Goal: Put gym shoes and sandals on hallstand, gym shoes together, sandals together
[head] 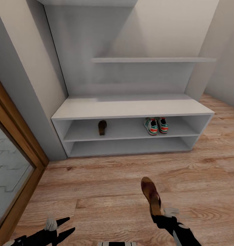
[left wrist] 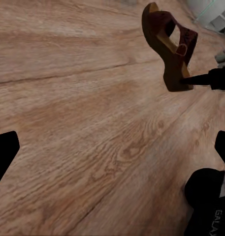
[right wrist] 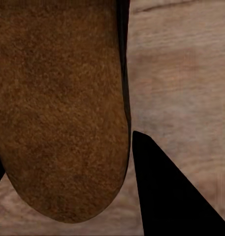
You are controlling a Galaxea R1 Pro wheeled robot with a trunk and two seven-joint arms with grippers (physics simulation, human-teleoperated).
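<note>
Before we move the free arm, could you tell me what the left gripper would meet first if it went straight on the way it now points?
Probably the corridor floor: the open left gripper looks down on bare planks. The held sandal sits off to the side.

Wood-grain corridor floor [left wrist: 92,123] fills most of the frame. Upper right: brown sandal [left wrist: 170,46] lifted off the planks, tilted, its end pinched by the right pincer [left wrist: 187,81] entering from the right edge. Dark fingertips [left wrist: 4,152] at left and right edges, well apart.
</note>
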